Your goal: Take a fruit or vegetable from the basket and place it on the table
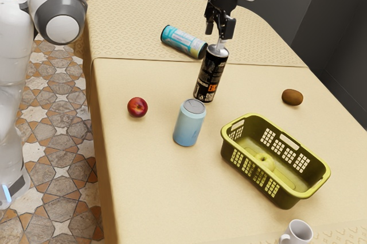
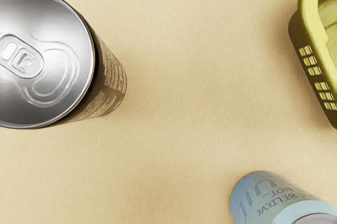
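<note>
My gripper (image 1: 220,33) is over the top of the tall black can, its two fingers apart with a gap between them and pointing down. In the exterior view the yellow-green basket (image 1: 234,132) stands on the table (image 1: 155,186), lower right of the gripper and well away from it. A yellow-green apple-like fruit (image 1: 264,161) lies inside the basket, partly hidden by its wall. The wrist view has the basket (image 2: 310,60) at one edge; the fruit cannot be made out there.
A black can (image 1: 211,74) with a silver top (image 2: 47,58) stands right under my hand. A light blue can (image 1: 188,124) stands to the left of the basket in the exterior view. Around them are a lying teal can (image 1: 183,42), a red apple (image 1: 137,107), a brown kiwi (image 1: 292,97) and a white mug (image 1: 298,233).
</note>
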Available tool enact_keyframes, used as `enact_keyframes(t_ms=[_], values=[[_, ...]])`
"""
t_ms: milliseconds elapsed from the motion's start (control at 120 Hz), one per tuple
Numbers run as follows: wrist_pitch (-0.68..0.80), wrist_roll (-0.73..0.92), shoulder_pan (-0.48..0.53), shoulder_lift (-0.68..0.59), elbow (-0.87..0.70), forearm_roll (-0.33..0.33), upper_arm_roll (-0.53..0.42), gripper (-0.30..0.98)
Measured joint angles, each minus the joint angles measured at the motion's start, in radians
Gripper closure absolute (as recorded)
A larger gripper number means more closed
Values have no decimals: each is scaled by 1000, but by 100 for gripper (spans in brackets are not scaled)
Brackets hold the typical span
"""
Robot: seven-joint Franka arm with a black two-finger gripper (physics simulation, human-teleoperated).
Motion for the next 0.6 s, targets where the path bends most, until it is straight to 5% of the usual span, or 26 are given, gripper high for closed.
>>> enact_keyframes(t_ms=[383,483,600], values=[[-2,18,11,7,1,-32,13,0],[-42,8,10,2,135,-26,11,0],[-85,-36,6,-5,235,-20,-97,0]])
